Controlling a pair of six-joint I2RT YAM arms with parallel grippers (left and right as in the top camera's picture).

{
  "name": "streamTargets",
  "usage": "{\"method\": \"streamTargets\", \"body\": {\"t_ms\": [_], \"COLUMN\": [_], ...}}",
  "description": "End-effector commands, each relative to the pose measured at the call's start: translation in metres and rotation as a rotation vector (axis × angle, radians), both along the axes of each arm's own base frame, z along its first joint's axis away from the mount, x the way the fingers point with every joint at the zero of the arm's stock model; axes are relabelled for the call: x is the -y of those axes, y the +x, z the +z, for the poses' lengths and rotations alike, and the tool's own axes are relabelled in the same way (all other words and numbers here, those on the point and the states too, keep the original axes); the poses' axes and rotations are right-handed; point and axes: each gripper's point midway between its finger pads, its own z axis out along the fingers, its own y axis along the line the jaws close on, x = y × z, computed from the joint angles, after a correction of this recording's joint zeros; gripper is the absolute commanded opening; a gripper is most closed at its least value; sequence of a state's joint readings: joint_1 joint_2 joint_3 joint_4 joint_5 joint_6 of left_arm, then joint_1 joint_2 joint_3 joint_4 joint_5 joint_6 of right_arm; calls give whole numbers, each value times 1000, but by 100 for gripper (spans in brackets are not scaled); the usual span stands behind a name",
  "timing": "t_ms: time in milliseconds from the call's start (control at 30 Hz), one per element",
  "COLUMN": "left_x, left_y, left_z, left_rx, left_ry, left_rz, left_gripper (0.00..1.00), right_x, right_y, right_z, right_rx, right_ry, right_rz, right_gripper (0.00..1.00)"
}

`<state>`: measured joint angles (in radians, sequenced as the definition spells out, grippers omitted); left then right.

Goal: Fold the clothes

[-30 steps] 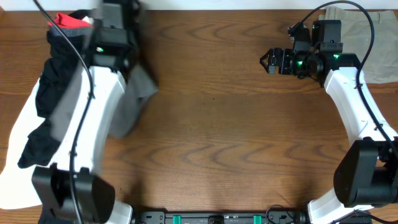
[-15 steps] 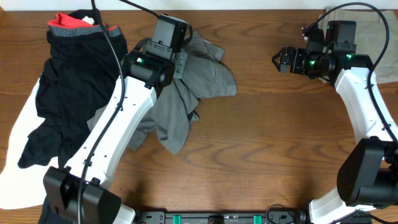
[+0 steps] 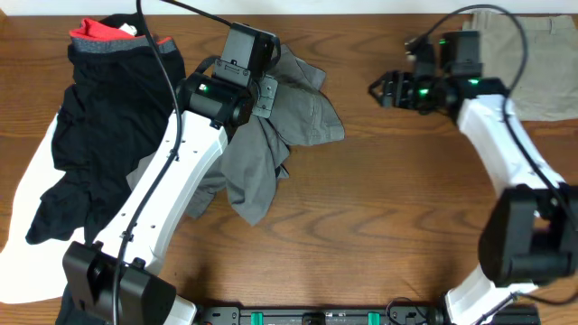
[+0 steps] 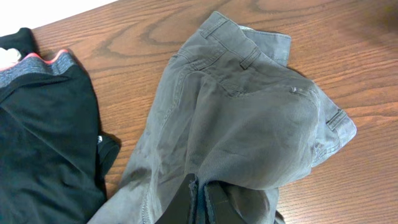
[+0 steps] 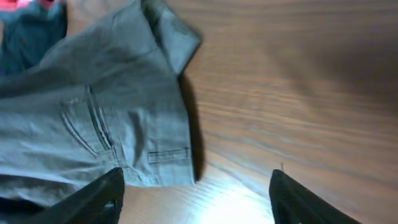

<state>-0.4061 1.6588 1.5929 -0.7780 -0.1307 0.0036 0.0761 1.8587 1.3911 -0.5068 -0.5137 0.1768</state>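
Over on the left side, we've got the left gripper clamped on the grey pants. Right gripper hangs wide open above the surface, holding nothing.

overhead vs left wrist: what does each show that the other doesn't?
Overhead only: right gripper above bare wood, beige garment at the table's far right corner, white cloth beside the black pile. Left wrist only: left gripper shut on the grey fabric. Both: grey trousers, black garment with red waistband.
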Motion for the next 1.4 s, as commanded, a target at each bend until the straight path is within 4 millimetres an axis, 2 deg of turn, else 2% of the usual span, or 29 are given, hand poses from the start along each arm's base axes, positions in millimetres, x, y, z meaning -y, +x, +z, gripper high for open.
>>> {"method": "streamTargets", "body": {"t_ms": [0,233,500,667,733,833,933,967,1033,1067,1100,1133,1200,1367], "left_x": [1,1,1,1,1,1,1,1,0,0,0,0,0,-2], "left_y": [0,0,0,0,0,0,0,0,0,0,0,0,1,4], "left_z": [1,1,1,1,1,1,1,1,1,1,1,1,2,3], "left_rx": [-1,-1,-1,-1,0,0,-1,0,1,1,1,1,5,15], "left_ry": [-13,-13,-12,-11,-9,-10,-9,-10,-7,-6,-7,-7,-7,-11], "left_rz": [-1,-1,-1,-1,-4,-3,-3,-3,-2,-2,-2,-2,-2,3], "left_gripper": [6,6,6,6,6,6,6,6,7,14,26,32,33,33], "right_x": [-36,-73,-86,-84,-78,-71,-64,-61,-55,-51,-47,-42,-25,36], "right_y": [-10,-22,-35,-45,-47,-47,-42,-40,-39,-39,-39,-40,-41,-43], "right_z": [-33,-85,-116,-132,-138,-141,-141,-140,-138,-135,-130,-122,-102,-30], "right_rx": [-32,-65,-89,-130,-151,-168,-176,-181,-193,-202,-208,-213,-221,-184], "right_ry": [-1,-160,-361,-460,-492,-504,-500,-493,-481,-471,-463,-455,-447,-412], "right_rz": [125,206,182,136,103,62,5,-13,-40,-48,-56,-66,-102,-242], "right_gripper": [70,71,71,55,45,24,5,1,1,1,1,1,1,1]}}
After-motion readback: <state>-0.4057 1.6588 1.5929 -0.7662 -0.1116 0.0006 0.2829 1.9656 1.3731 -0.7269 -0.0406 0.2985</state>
